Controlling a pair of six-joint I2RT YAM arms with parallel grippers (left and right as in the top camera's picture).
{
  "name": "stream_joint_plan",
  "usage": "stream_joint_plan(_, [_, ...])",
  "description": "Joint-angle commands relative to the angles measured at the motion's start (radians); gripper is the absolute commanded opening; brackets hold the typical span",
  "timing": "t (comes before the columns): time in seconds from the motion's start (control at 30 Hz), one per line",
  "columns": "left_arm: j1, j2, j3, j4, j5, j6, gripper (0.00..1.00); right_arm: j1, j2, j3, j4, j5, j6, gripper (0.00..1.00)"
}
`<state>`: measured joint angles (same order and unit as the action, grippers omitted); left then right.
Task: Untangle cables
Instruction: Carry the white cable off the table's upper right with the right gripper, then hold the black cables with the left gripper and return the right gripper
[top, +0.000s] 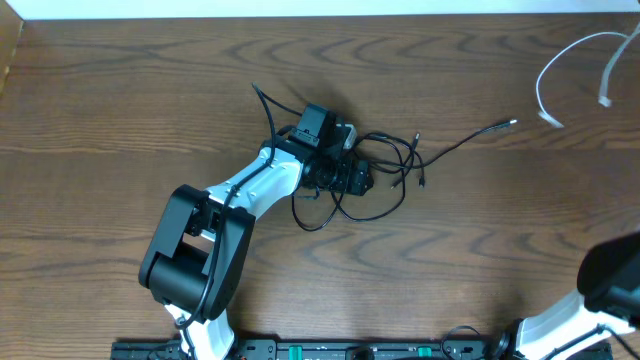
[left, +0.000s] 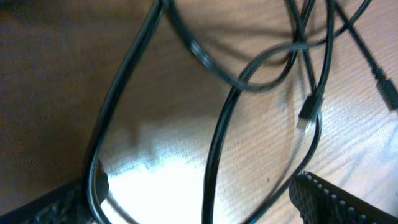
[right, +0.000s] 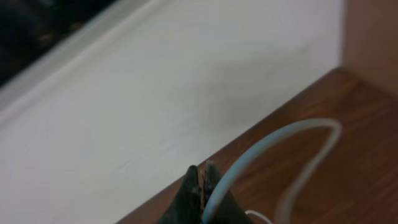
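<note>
Roughly halfway done. Held left hand (left: 199, 208) spread wide above black cable (top: 470, 139), looped over itself at middle of bench (top: 120, 100). Found white cable (top: 541, 90) lying apart by far right corner, pinched in right hand (right: 202, 177). Needed yet: unlooping black cable, laying both straight.

I log: left arm (top: 250, 185) white links, bulky black joint housings, black cable alongside; left gripper (left: 199, 205) fingers (left: 336, 199) black, mesh-textured.
</note>
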<state>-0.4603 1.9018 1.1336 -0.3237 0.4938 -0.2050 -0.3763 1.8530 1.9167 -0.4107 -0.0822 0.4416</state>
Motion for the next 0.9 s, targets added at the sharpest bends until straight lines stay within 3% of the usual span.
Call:
stream_joint_plan(0.0, [0.003,0.013,-0.008,0.014,-0.016,0.013,0.98,-0.011,0.054,0.012,0.108,0.174,-0.058,0.01])
stream_joint_plan(0.2, [0.003,0.013,-0.008,0.02,-0.008,0.001,0.98,-0.018,0.159,0.012,0.317,0.195,-0.216,0.01])
stream_joint_plan(0.5, [0.016,0.013,-0.007,0.035,-0.008,-0.059,0.98,-0.018,0.354,0.012,0.32,0.27,-0.279,0.02])
stream_joint_plan(0.57, [0.022,0.013,-0.007,0.033,-0.008,-0.075,0.98,-0.019,0.386,0.012,0.294,0.291,-0.279,0.13])
stream_joint_plan(0.63, [0.027,0.013,-0.007,0.033,-0.008,-0.085,0.98,-0.021,0.402,0.012,0.262,0.292,-0.279,0.46])
stream_joint_plan(0.67, [0.029,0.013,-0.007,0.033,-0.008,-0.086,0.98,-0.023,0.405,0.012,0.235,0.288,-0.278,0.7])
stream_joint_plan(0.73, [0.032,0.013,-0.007,0.034,-0.008,-0.097,0.98,-0.022,0.402,0.012,0.193,0.277,-0.279,0.99])
stream_joint_plan(0.87, [0.034,0.013,-0.007,0.033,-0.008,-0.112,0.98,-0.021,0.359,0.012,0.083,0.192,-0.28,0.99])
